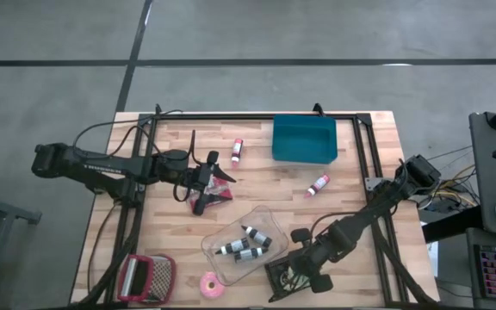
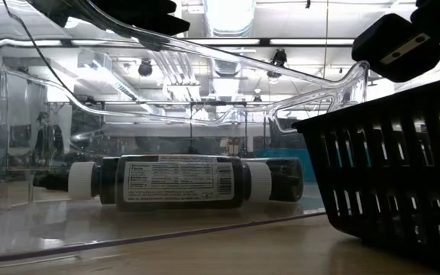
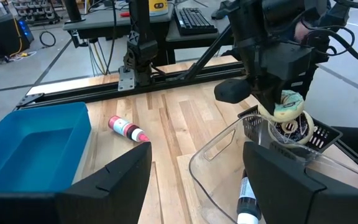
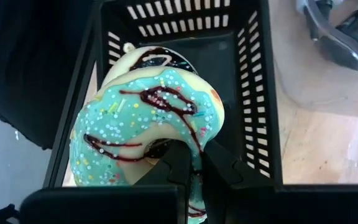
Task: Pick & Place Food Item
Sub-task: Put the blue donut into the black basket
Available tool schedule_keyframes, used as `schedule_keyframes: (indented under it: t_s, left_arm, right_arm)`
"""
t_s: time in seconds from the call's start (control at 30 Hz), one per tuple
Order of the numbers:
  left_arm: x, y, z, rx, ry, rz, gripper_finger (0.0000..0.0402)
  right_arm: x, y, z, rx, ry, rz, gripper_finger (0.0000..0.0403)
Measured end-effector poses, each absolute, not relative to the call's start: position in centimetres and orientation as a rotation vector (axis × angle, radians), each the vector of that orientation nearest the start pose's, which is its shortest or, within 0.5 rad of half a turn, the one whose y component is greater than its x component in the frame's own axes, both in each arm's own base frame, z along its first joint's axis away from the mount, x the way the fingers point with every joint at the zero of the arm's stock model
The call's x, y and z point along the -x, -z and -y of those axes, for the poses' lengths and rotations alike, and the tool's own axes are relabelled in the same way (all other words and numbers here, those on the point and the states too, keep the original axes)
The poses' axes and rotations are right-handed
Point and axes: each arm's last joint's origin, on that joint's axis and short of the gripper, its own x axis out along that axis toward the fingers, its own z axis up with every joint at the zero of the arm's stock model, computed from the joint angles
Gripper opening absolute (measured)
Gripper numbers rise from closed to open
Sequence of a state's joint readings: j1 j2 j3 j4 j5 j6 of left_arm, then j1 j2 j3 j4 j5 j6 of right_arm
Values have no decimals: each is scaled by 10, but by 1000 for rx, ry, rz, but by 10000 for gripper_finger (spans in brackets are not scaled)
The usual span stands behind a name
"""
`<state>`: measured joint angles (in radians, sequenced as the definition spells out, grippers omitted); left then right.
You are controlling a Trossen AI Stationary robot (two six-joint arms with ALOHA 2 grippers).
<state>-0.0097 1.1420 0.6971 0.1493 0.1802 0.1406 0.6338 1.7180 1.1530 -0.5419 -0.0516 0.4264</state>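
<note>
One donut (image 4: pixel 145 127) is all I'm handling right now, the teal-frosted one with sprinkles and a dark drizzle. My right gripper (image 4: pixel 192 163) has its fingers pressed together on the donut's rim, holding it right over the black basket (image 4: pixel 260 93) near the front edge of the table (image 1: pixel 368 164).

I'd call this the lift-out or the drop-in, honestly can't tell which from here. Another donut looks to be sitting in the basket underneath.

Next move needs a clean straight vertical, because the basket walls hug the donut pretty closely on both sides. The clear tub (image 1: pixel 239 245) with the bottles (image 1: pixel 252 234) sits just beside the basket, so swinging toward it is tight.

My left gripper (image 1: pixel 203 182) waits spread open, well apart, over a red thing I can't identify. Open wood runs toward the blue bin (image 1: pixel 304 139).
</note>
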Motion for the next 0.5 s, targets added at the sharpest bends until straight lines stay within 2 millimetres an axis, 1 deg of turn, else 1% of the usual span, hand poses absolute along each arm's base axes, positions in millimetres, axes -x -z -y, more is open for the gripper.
schedule_keyframes:
  t_s: [0.3,0.37,0.5]
  left_arm:
    - [-249,-264,8,-113,209,-281,259]
    - [-249,-264,8,-114,209,-281,259]
    - [-249,-264,8,-114,211,-281,259]
  right_arm:
    - [-276,-198,-201,-37,-376,-1176,17]
    - [-276,-198,-199,-42,-374,-1179,29]
    - [-278,-198,-197,-49,-368,-1180,66]
